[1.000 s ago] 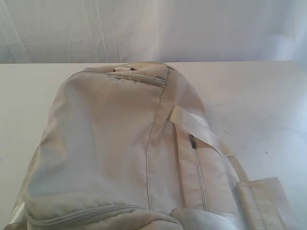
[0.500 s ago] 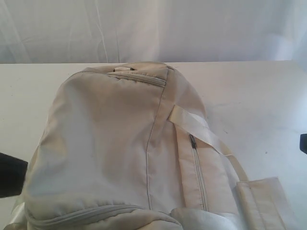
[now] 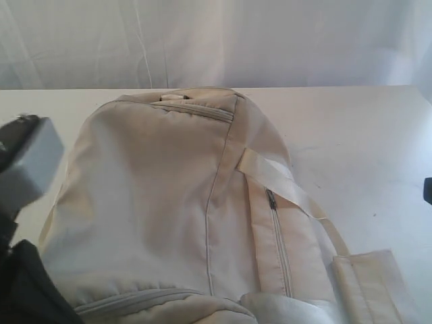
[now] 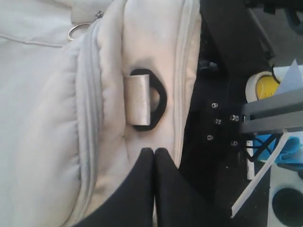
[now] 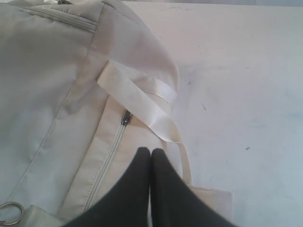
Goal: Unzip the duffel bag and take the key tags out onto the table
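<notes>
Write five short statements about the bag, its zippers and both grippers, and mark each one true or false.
1. The duffel bag lies on the table. True.
2. The key tags lie out on the table. False: no key tags show in any view.
3. The left gripper has its fingers together and holds nothing. True.
4. The side zipper gapes open. False: it is zipped shut along its whole visible length.
5. The right gripper grips the webbing strap. False: its fingers are shut on nothing, and the strap lies free on the bag.
</notes>
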Motion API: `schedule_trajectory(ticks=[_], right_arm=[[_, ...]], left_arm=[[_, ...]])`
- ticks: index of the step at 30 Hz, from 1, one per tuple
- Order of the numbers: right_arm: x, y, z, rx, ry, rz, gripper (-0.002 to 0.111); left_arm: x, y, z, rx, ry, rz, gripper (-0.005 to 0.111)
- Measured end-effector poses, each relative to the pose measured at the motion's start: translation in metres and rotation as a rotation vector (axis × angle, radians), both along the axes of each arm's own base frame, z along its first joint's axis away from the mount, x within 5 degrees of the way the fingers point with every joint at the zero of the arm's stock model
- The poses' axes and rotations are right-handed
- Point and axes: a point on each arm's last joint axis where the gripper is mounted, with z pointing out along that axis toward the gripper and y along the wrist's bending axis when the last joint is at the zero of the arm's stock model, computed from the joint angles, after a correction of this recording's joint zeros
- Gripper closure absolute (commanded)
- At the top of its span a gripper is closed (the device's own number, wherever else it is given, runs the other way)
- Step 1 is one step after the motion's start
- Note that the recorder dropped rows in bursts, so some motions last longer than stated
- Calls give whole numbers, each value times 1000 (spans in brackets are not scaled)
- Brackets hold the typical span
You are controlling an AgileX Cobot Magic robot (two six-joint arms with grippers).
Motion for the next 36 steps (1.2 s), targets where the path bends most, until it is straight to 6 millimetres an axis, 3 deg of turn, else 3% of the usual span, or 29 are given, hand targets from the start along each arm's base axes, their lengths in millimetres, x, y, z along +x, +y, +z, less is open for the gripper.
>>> schedule_trajectory(ticks=[3, 5, 10, 12, 16, 18, 21, 24, 30, 36], right_arm=[[0, 0, 0, -2, -2, -1, 108], [0, 0, 0, -2, -2, -1, 108], [0, 0, 0, -2, -2, -1, 108], [0, 0, 0, -4, -1, -1, 108], [0, -1, 0, -11, -1, -2, 108], [0, -1, 0, -12, -1, -2, 108], [0, -1, 0, -12, -3, -3, 108], [1, -1, 1, -12, -11, -6, 108], [1, -2, 1, -14, -21, -12, 108], [1, -2, 1, -16, -21, -12, 108]], left_arm=[[-4, -18, 2, 56, -29, -74, 97], [-8, -26, 0, 110, -42, -118, 84], [-11, -37, -9, 208, -63, -176, 37], [-8, -41, -14, 225, -57, -179, 33], [0, -47, -31, 285, -48, -177, 39], [4, -50, -45, 325, -37, -173, 47], [10, -53, -63, 371, -24, -154, 70], [13, -52, -72, 409, -26, -155, 104], [19, -37, -75, 586, -82, -151, 107], [40, -5, -69, 962, -291, -49, 107]])
